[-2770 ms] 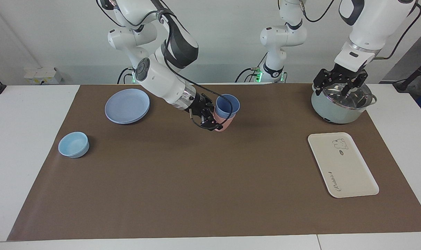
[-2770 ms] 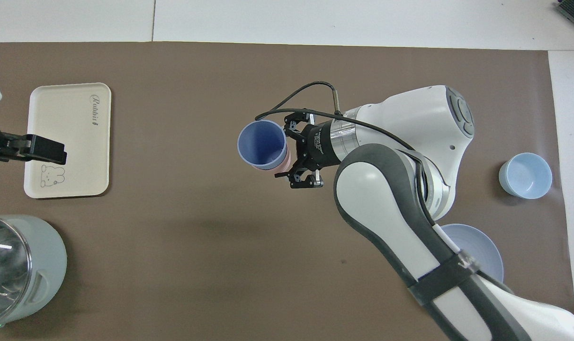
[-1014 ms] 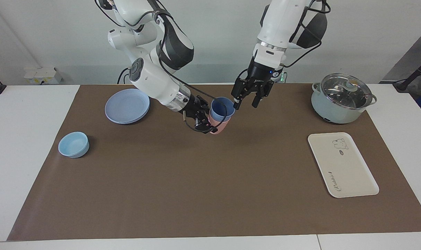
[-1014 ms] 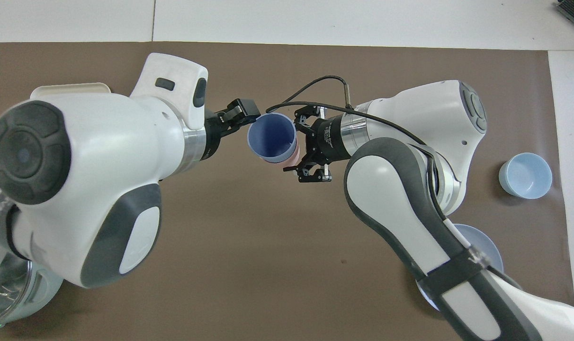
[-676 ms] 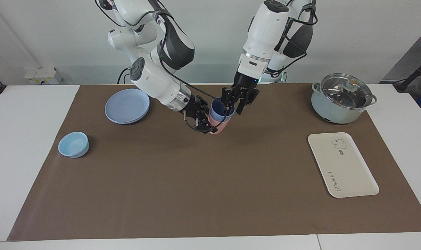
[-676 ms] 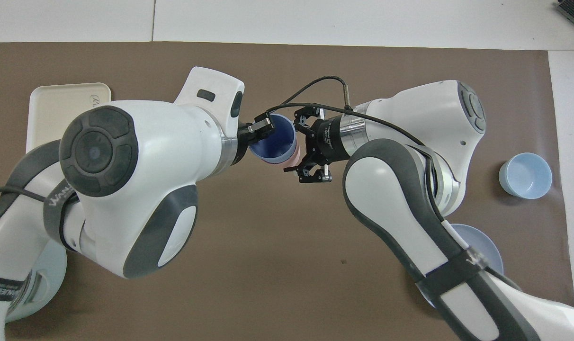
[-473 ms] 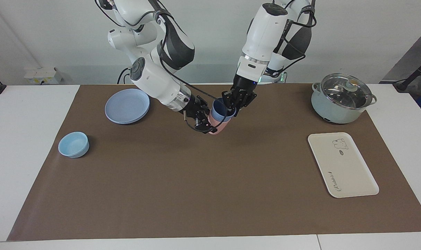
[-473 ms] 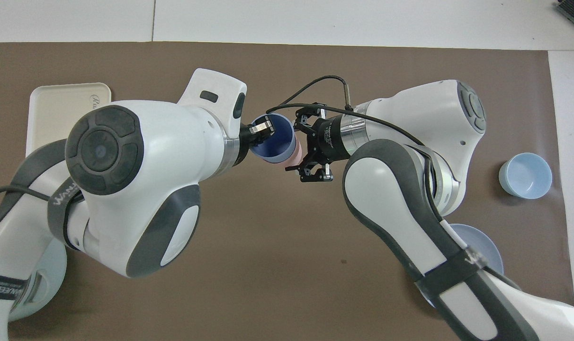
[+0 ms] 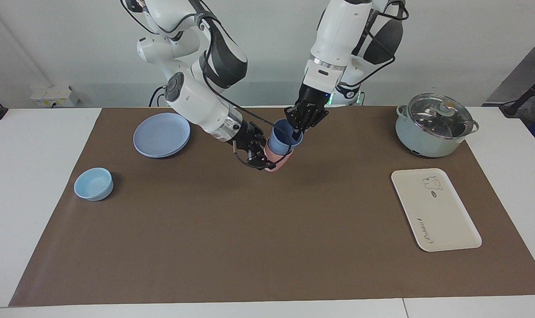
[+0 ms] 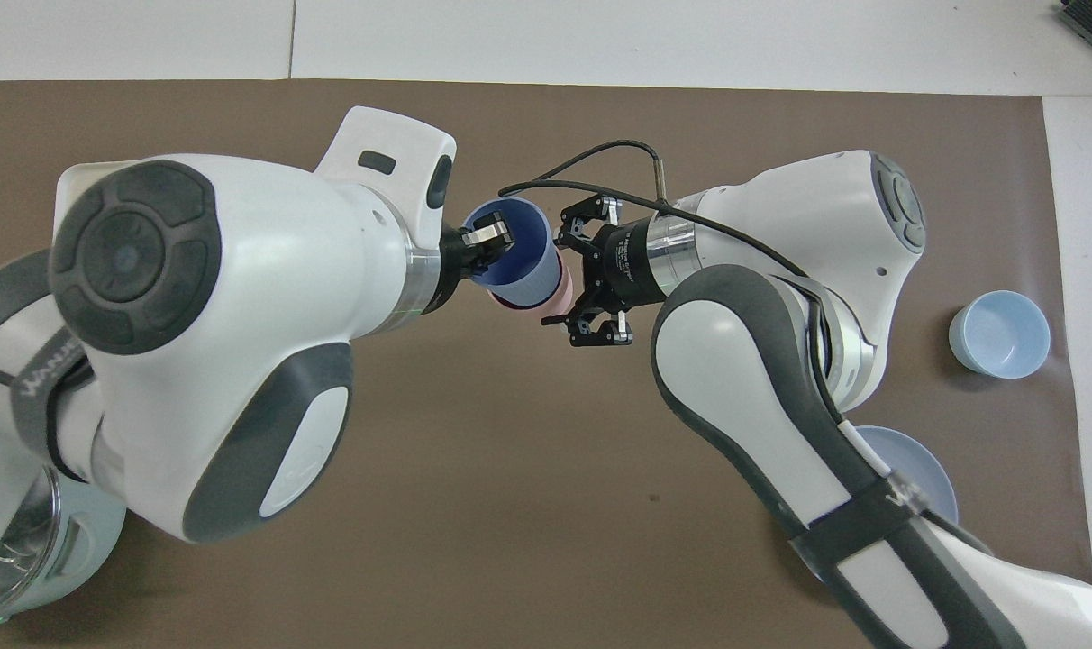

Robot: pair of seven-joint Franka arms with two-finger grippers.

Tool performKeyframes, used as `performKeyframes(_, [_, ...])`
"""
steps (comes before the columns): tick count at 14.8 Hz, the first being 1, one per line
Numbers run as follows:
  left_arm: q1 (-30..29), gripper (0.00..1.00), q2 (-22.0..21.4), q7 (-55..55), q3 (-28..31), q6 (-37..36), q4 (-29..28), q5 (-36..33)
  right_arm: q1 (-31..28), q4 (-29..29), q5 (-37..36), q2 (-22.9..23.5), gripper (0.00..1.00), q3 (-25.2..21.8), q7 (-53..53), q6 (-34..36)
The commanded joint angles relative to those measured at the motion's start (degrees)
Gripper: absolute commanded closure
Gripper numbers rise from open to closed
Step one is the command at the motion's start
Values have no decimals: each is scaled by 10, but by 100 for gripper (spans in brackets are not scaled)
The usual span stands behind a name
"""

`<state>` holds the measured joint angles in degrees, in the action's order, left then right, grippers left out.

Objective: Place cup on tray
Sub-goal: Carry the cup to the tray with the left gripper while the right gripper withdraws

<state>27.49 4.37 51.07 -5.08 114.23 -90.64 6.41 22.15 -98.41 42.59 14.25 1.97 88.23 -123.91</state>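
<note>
Facing view. The cup is raised over the middle of the brown mat, tilted, its base nested in a pink cup. The left gripper comes down from above and pinches the cup's rim — one finger inside, one outside, pressed together on the wall. The right gripper comes in from the side and is clamped on the pink cup; neither cup touches the mat. The tray lies flat toward the left arm's end of the table, well apart from the cups, with nothing on it. A lidded pot stands nearer to the robots than the tray. Toward the right arm's end of the table lie a blue plate and, farther from the robots, a light-blue bowl.

Overhead view. The left gripper sits at the cup's rim, closed on it, a fingertip showing inside the mouth. The pink cup shows only as a sliver beside the right gripper, which holds it. The left arm covers nearly all of the tray — only a corner shows. The bowl is in plain sight; the plate and pot are partly hidden by the arms.
</note>
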Motion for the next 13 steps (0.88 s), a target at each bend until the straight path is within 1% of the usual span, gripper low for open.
performKeyframes(1, [-1, 100, -7, 5, 8, -81, 58, 8, -7, -2, -3, -8, 100, 6, 12, 7])
performKeyframes(2, [-2, 100, -9, 3, 14, -100, 62, 5, -9, -2, -2, -8, 100, 6, 12, 8])
performKeyframes(4, [-43, 100, -11, -3, 13, -119, 64, 4, -9, -2, -1, -8, 100, 7, 12, 8])
performKeyframes(5, [-64, 100, -14, -17, 10, -113, 63, 2, -11, -2, 5, -8, 100, 5, 12, 10])
performKeyframes(6, [-81, 100, -22, -51, 10, -110, 59, 4, -22, -4, 17, -9, 100, 3, 9, 15])
performKeyframes(7, [-117, 100, -26, -95, 12, -110, 50, 8, -41, -9, 28, -11, 100, 4, 5, 17])
performKeyframes(8, [-160, 100, -28, -143, 10, -108, 34, 12, -55, -19, 42, -12, 100, 3, -16, 13])
performKeyframes(9, [-190, 100, -34, -189, 11, -103, 26, 22, -68, -34, 58, -7, 100, 3, -55, 7])
performKeyframes(10, [-208, 100, -37, -225, 12, -93, 13, 23, -89, -61, 81, -6, 100, 3, -100, 4])
performKeyframes(12, [-263, 100, -52, -283, 13, -45, -38, 22, -136, -93, 120, -6, 100, 3, -179, 16])
performKeyframes(13, [-308, 100, -53, -320, 13, -12, -68, 22, -160, -99, 122, -4, 100, 3, -198, 33])
